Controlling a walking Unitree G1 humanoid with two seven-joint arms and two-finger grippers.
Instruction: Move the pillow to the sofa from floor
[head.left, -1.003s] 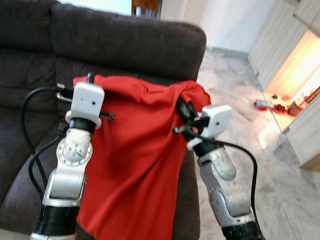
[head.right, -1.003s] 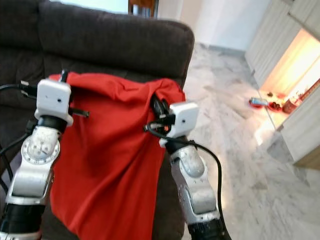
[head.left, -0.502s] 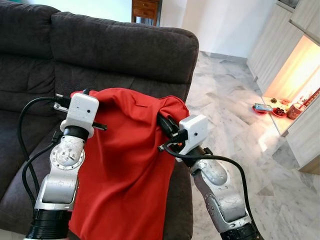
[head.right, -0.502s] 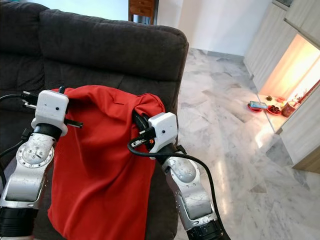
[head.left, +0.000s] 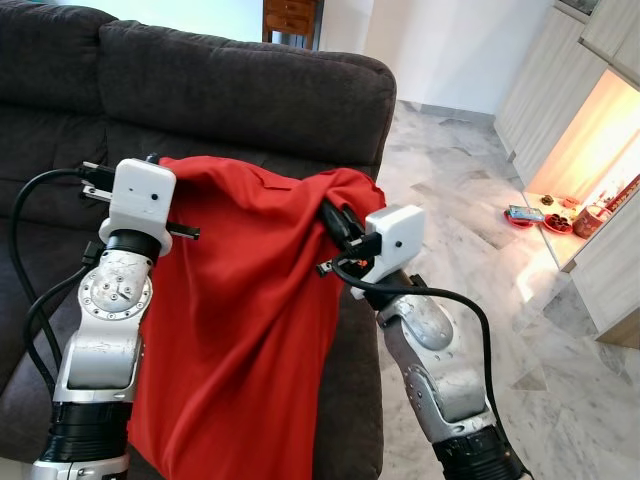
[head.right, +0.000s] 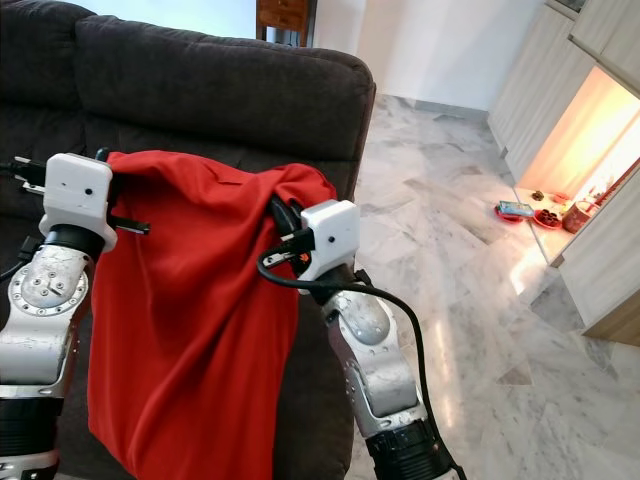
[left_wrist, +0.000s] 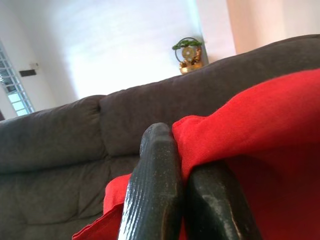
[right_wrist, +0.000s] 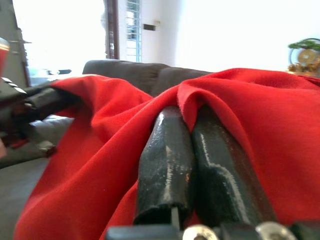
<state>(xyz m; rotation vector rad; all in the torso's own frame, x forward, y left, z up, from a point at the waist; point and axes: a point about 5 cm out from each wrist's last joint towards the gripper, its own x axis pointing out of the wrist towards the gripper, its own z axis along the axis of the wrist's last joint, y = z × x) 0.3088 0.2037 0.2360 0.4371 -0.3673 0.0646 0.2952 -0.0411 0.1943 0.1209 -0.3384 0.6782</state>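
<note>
Carrying looks like the step in hand: the limp red pillow (head.left: 240, 320) hangs in front of the dark sofa (head.left: 250, 95), its top corners clamped in the jaws of the left gripper (left_wrist: 172, 150) and right gripper (right_wrist: 192, 135), so next it likely needs lowering onto the seat.

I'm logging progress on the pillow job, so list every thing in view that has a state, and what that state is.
Limp red fabric pillow: off the floor, hanging by its top edge before the sofa.
Left tool: shut on the pillow's corner.
Right tool: shut on the other corner, raised.
Dark grey upholstered sofa: nothing resting on the seat part that shows.
</note>
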